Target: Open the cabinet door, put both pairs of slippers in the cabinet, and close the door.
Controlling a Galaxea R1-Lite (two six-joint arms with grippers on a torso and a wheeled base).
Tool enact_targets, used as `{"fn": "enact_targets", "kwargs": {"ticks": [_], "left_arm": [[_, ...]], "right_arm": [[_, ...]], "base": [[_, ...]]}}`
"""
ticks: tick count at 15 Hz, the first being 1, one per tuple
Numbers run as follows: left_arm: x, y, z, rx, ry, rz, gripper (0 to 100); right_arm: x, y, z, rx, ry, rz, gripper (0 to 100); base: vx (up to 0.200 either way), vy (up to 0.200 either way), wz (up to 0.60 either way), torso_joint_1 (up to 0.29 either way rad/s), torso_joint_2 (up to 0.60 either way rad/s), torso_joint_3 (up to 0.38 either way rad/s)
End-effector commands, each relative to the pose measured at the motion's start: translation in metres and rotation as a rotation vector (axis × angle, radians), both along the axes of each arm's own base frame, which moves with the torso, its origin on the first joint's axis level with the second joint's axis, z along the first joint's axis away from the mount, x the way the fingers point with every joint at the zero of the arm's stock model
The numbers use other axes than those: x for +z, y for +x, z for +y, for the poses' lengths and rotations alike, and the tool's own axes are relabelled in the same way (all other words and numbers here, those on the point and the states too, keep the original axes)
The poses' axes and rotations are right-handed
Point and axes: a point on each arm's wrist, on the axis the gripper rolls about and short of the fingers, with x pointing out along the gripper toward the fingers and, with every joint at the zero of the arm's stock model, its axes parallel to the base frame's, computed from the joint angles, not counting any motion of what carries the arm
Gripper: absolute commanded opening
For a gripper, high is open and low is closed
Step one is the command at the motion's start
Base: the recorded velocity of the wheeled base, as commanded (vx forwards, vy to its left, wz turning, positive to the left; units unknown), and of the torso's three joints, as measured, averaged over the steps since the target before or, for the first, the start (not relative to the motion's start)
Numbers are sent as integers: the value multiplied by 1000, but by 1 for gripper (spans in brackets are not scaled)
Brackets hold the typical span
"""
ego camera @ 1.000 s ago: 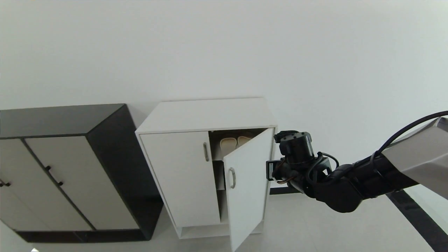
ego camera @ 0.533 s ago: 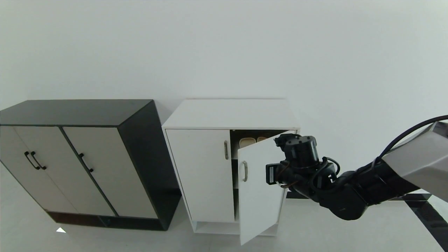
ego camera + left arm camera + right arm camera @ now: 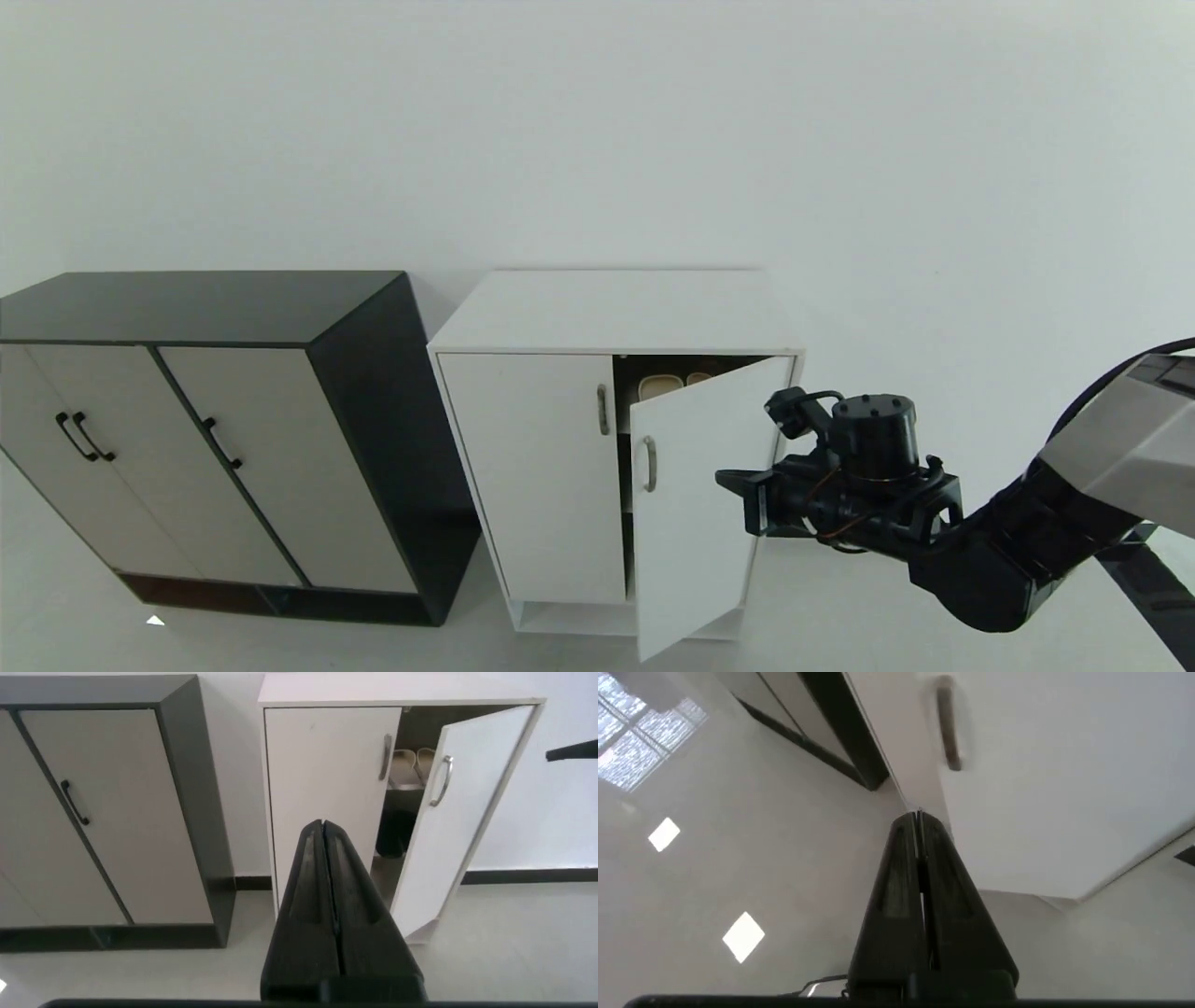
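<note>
The white cabinet [image 3: 616, 313] stands against the wall with its left door shut. Its right door [image 3: 695, 504] hangs partly ajar, with a metal handle [image 3: 650, 464]. Pale slippers [image 3: 667, 381] lie on the upper shelf behind the gap, and the left wrist view shows the slippers [image 3: 416, 761] as a pair. My right gripper [image 3: 724, 477] is shut and empty in front of the door's outer face; whether it touches I cannot tell. In the right wrist view the right gripper [image 3: 920, 819] points at the door [image 3: 1064, 775] below the handle [image 3: 948, 723]. My left gripper [image 3: 322, 826] is shut, empty and well back from the cabinet [image 3: 327, 775].
A black cabinet [image 3: 205, 448] with three pale doors stands right beside the white one on its left, also seen as the black cabinet [image 3: 93, 812] from the left wrist. Light floor [image 3: 840, 616] lies open in front, with a dark strip along the wall's base.
The head camera has shifted, bringing the black cabinet further into view. The right door has swung closer to shut. My right gripper has dropped lower and now faces the door's outer side.
</note>
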Motion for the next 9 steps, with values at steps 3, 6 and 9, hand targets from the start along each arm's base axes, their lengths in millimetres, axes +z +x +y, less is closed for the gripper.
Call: {"fn": "enact_targets", "kwargs": {"ticks": [3,6,9], "left_arm": [[0,0,0,0,1,1,0],[0,0,0,0,-1,1,0],[0,0,0,0,-2,1,0]], "right_arm": [[-8,1,-3,-4,-14,21,0],[-9,1,-3,-3,-18,24,0],[-5,7,-4,-13,-8,2,0]], "base": [[200,0,0,9,4,-1],[133,0,0,8,2,0],[0,0,0,0,0,0]]}}
